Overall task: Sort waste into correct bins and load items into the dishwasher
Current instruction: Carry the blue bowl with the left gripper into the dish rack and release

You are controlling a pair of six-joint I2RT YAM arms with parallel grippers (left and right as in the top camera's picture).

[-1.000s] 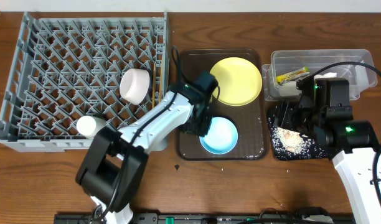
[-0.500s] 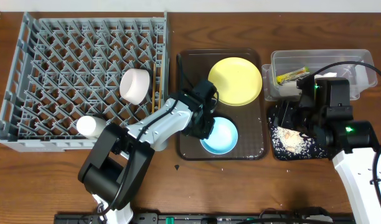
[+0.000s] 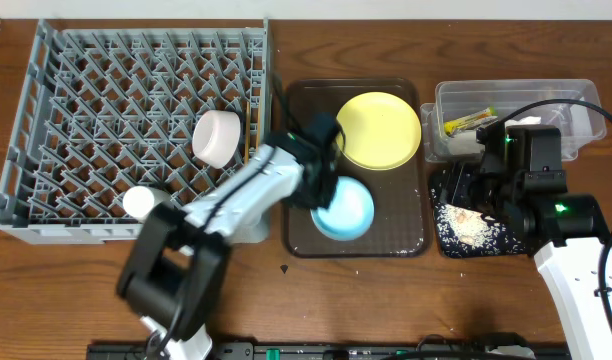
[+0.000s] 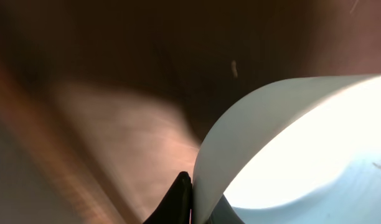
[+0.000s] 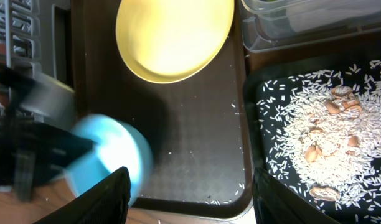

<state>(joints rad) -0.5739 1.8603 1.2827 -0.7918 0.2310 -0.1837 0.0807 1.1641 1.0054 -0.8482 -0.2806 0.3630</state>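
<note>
Light blue bowl (image 3: pixel 344 210): tilted, blurred
Left gripper (image 4: pixel 190 198) jaws: clenched on its rim
Right gripper (image 5: pixel 190 200) jaws: apart, empty

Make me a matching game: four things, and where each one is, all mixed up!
Things
1. round yellow plate
2. light blue bowl
3. whitish rice scraps
4. yellow-green wrapper packet

Places
A. in the clear plastic tub
B. in the glossy black tray
C. resting on the brown serving tray
D. gripped at its rim by the left gripper

Pairs: 1-C, 2-D, 3-B, 4-A
</note>
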